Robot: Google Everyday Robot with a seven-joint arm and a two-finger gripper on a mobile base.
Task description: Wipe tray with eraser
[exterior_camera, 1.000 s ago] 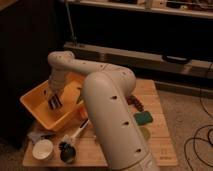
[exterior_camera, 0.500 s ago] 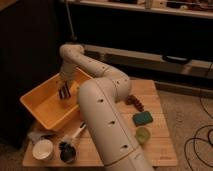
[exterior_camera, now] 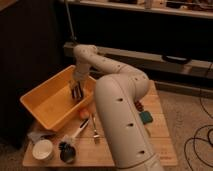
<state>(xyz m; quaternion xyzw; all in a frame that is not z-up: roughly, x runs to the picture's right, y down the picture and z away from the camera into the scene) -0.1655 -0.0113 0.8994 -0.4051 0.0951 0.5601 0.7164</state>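
The end effector [exterior_camera: 77,92] hangs inside the tray [exterior_camera: 39,102], near its back right wall, fingers drawn together on a small dark block, apparently the eraser [exterior_camera: 77,94], which sits just above the tray floor; whether it touches is unclear. The yellow-orange tray rests on the wooden surface [exterior_camera: 160,137] at about ten o'clock. At seven o'clock from the tray stands a white cup [exterior_camera: 43,149], with a black-headed brush [exterior_camera: 68,148] just beside it. A teal sponge [exterior_camera: 146,117] lies well apart at three o'clock, past the robot's white arm [exterior_camera: 120,115].
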